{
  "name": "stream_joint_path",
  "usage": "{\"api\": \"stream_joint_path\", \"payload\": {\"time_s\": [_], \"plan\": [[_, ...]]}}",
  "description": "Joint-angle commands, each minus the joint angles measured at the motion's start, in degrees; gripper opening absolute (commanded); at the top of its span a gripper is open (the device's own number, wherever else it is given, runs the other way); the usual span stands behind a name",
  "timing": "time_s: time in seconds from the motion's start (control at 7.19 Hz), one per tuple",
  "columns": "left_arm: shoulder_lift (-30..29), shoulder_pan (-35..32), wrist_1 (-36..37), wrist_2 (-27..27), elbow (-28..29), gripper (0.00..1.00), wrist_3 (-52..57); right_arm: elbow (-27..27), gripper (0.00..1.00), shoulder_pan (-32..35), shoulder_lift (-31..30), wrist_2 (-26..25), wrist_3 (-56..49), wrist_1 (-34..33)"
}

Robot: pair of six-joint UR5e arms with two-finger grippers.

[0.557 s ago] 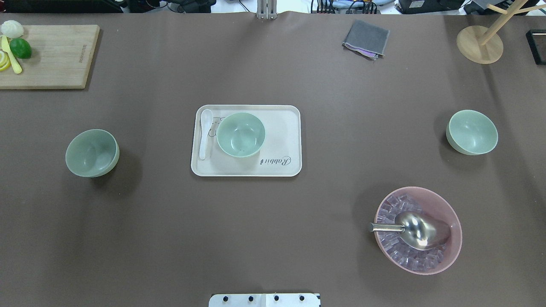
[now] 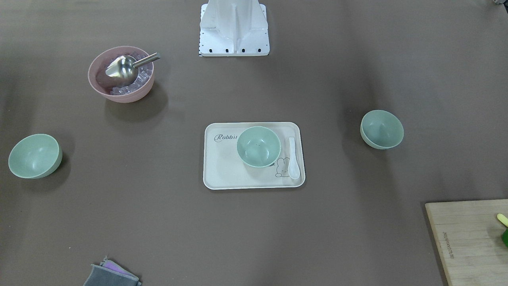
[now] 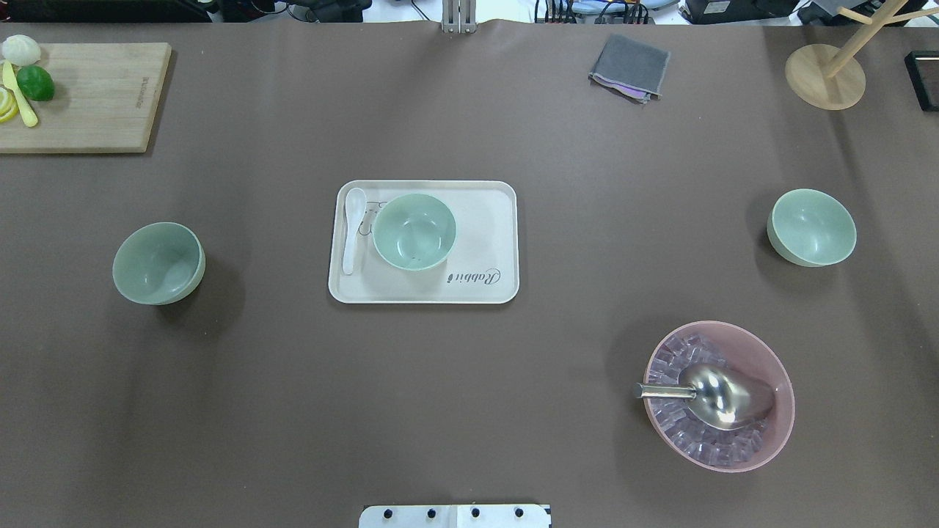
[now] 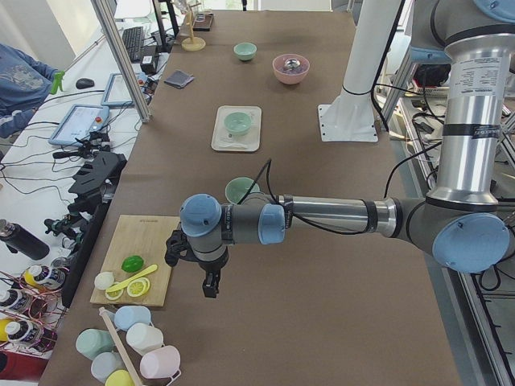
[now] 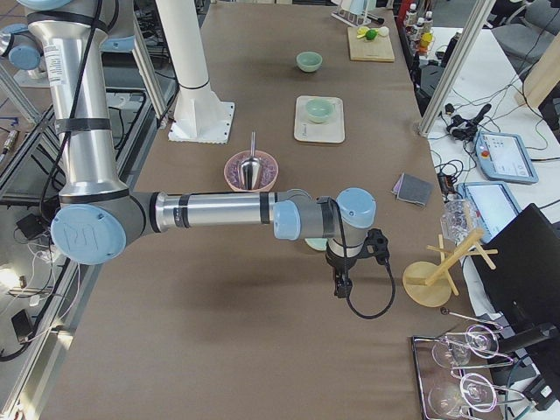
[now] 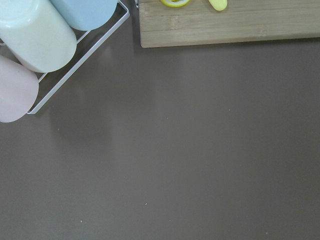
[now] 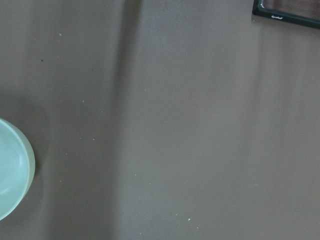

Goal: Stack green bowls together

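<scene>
Stacking not begun, by look of layout: three green bowls sit apart on desk point(image 3: 469, 411). Left bowl point(image 3: 158, 262) alone, middle bowl point(image 3: 414, 232) on tray point(image 3: 484, 213) beside spoon point(image 3: 351, 235), right bowl point(image 3: 811, 226) well off on the other side. Next move probably: reach outer bowl, grip rim, carry over middle bowl. Left end effector point(image 4: 211, 285) hangs near cutting board point(image 4: 153, 241); right end effector point(image 5: 339, 284) hangs near right bowl. Neither touches anything. Cannot tell how far open either is.

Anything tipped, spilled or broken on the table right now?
Nothing stands out. Left green bowl, middle green bowl and right green bowl sit upright, unstacked, intact. Ice is inside the pink bowl, none spilled.
</scene>
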Motion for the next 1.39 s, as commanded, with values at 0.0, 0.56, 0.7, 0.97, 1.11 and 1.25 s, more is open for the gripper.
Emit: {"api": "stream_joint_path", "payload": {"time_s": [0.0, 0.56, 0.7, 0.97, 1.11, 1.25], "plan": [[0.22, 0.26, -0.52, -0.03, -0.49, 0.98, -0.12, 1.69, 1.0, -0.06, -1.82, 0.24, 0.08, 0.7], [0.39, 0.44, -5.26, -0.12, -0.67, 0.98, -0.82, 1.43, 1.0, -0.23, -2.36, 4.45, 0.69, 0.7], [0.39, 0.44, -5.44, -0.12, -1.28, 0.97, -0.65, 2.73, 1.0, -0.23, -2.36, 4.64, 0.78, 0.7], [-0.14, 1.31, -5.27, -0.21, -1.11, 0.97, -1.35, 3.27, 1.0, -2.24, -2.44, 4.12, 0.61, 0.79], [0.04, 1.49, -5.78, -4.48, -1.11, 0.98, -6.83, 3.36, 1.0, -2.6, -2.36, 5.07, 1.48, 0.61], [-0.05, 2.36, -8.23, -5.91, -1.29, 0.98, -7.93, 3.1, 1.0, -4.69, -2.18, 6.04, 4.88, 0.79]]}}
